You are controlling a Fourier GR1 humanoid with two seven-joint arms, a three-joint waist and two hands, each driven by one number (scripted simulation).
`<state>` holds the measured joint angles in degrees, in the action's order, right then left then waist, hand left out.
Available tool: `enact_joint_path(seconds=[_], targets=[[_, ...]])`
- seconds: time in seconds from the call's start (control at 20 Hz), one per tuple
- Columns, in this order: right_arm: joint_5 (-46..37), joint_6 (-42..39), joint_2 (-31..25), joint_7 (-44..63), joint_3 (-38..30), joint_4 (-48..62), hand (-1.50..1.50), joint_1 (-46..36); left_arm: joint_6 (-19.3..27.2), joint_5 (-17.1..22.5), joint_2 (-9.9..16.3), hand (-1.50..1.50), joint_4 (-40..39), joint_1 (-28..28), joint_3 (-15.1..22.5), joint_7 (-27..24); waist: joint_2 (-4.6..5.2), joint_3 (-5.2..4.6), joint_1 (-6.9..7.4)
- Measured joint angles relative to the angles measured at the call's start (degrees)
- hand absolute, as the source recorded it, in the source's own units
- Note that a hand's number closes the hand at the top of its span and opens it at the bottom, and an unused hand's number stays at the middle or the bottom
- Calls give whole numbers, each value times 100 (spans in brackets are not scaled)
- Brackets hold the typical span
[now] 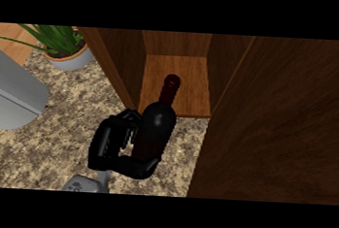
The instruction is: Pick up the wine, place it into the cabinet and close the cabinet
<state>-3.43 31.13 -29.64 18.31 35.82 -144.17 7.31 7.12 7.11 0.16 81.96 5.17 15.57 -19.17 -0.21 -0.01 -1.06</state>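
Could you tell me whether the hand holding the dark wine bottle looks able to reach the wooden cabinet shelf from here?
Probably yes. The black hand is curled round the dark wine bottle right before the open wooden cabinet's shelf; the open door stands aside at the right.

Black hand (116,147) at lower centre of the frame, glossy, blocky, with segmented fingers and a thick rounded thumb. Below it, short grey forearm (90,183), pale, smooth, with faint dark markings near the bottom edge.

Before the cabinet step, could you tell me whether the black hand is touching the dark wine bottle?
Touching: in the head view the left hand curls round the dark wine bottle.
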Motion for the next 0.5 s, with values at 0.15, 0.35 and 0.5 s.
enact_joint_path(seconds=[0.15,0.35,0.5], targets=[[30,-33,-19,54,-151,0,-150,-72,182,-118,-4,150,-146,303,-51,133,5,-1,6],[66,-102,-46,-81,-205,6,-150,52,269,-147,15,150,-554,689,-122,81,9,-1,-7],[93,-147,-36,-237,-190,12,-150,177,358,-134,9,150,-888,1058,-185,96,11,0,-29]])
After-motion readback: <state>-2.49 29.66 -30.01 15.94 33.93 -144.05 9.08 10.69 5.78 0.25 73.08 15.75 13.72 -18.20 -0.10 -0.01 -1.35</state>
